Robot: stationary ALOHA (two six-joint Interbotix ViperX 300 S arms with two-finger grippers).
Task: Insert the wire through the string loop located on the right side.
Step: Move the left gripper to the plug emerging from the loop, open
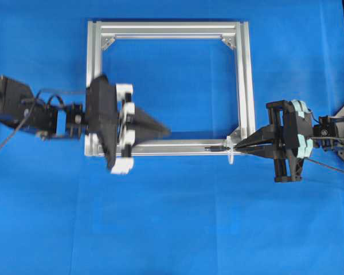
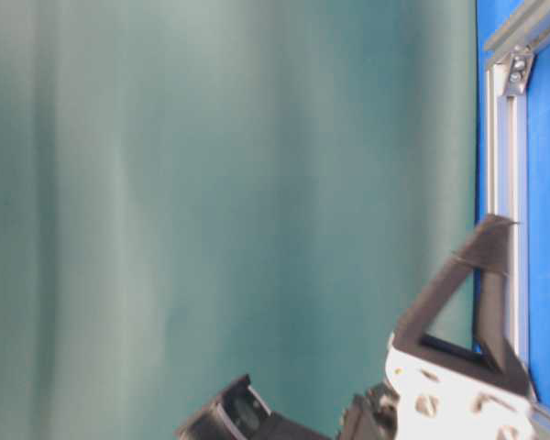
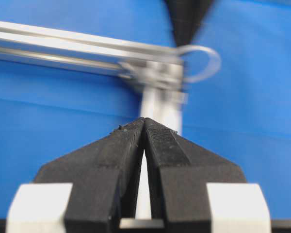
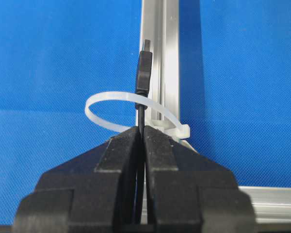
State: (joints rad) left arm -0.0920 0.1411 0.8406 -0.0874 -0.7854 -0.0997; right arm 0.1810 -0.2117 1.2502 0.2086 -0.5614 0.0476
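In the right wrist view my right gripper [image 4: 142, 130] is shut on the wire [image 4: 141, 116], a thin black cable. Its dark plug tip [image 4: 143, 73] sticks out past the string loop [image 4: 114, 94], a white tie ring fixed to the silver frame [image 4: 160, 48]. The cable passes through that ring. Overhead, the right gripper [image 1: 243, 148] sits at the frame's near right corner, with the wire [image 1: 217, 148] lying along the near bar and the string loop [image 1: 230, 154] just in front of the fingertips. My left gripper [image 1: 163, 132] is shut on nothing, inside the frame near its left side.
The aluminium frame [image 1: 247, 74] lies flat on the blue cloth, with corner brackets [image 1: 108, 42] at the back. In the left wrist view the shut left gripper [image 3: 144, 121] faces the string loop [image 3: 214, 57] and the frame corner [image 3: 157, 73]. The table-level view shows the frame [image 2: 504, 183].
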